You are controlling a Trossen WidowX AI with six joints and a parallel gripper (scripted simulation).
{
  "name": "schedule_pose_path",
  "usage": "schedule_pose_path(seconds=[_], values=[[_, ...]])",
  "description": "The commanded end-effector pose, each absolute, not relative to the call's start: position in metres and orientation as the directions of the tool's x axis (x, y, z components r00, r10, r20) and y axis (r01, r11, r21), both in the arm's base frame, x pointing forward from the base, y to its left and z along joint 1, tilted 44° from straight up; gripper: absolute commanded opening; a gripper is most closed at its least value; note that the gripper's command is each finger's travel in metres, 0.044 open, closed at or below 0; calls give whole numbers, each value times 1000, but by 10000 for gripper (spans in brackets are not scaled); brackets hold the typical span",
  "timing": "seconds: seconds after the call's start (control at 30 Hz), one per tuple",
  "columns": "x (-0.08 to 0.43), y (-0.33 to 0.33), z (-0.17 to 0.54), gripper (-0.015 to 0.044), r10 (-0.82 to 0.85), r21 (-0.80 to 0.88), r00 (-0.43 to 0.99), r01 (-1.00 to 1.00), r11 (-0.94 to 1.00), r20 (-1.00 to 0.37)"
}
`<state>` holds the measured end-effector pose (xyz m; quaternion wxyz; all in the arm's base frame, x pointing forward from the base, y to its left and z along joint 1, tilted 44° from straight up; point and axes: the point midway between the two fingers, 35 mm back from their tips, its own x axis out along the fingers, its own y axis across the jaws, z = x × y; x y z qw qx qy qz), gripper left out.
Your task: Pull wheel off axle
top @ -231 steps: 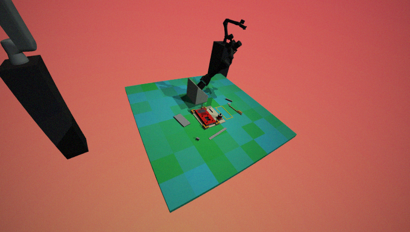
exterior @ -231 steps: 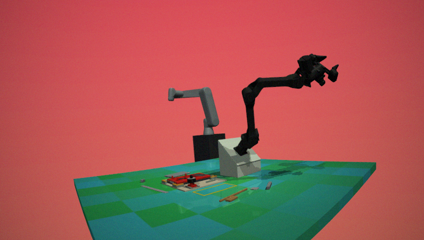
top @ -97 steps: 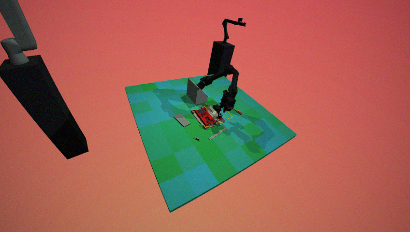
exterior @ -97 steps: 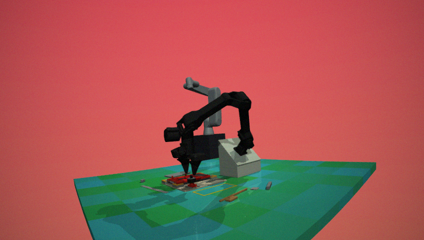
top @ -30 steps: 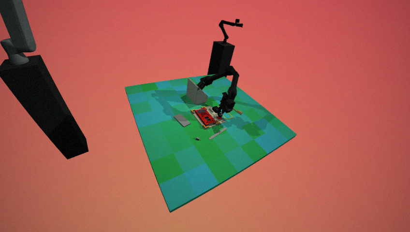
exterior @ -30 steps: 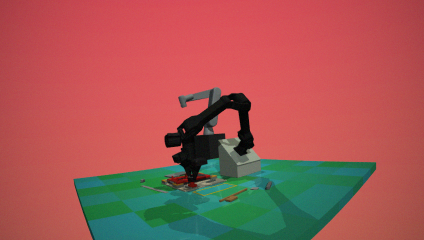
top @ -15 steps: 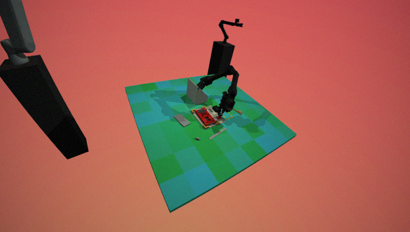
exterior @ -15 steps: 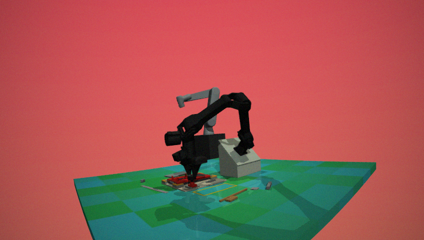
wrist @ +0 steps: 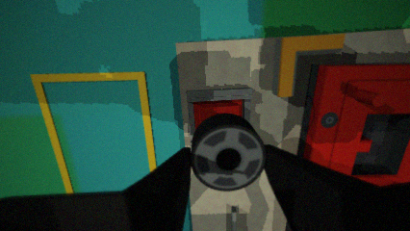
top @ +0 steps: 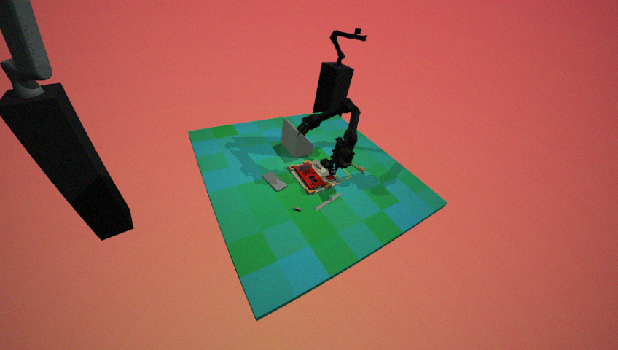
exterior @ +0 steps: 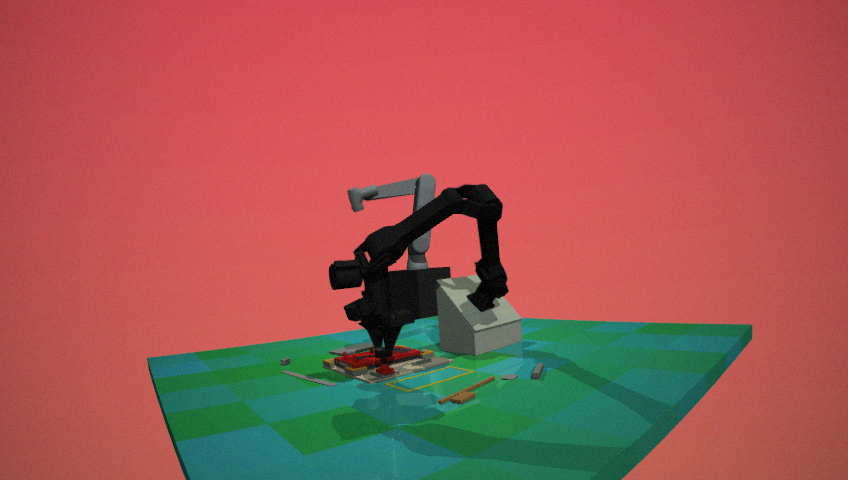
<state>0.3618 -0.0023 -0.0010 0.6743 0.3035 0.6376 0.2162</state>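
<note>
black parallel-jaw gripper (wrist: pixel 229 166) clenched on the dark grey spoked wheel (wrist: pixel 228 156), one finger on each side of its rim. wheel shows a black tyre, a grey hub face with five dark cutouts and a black centre hole. it sits lower centre of the wrist view, over the mottled grey base plate (wrist: pixel 226 67), just below a small red block (wrist: pixel 217 110). yellow-outlined rectangular marked area (wrist: pixel 93 127) lies to its left, apart from the wheel.
</note>
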Motion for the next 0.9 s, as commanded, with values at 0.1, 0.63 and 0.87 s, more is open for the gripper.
schedule_pose_path(seconds=[0.1,0.63,0.87], values=[[362,-8,4,0,676,684,106,94,723,-729],[362,-12,8,0,676,685,108,95,723,-729],[361,-13,10,0,676,685,109,95,723,-729]])
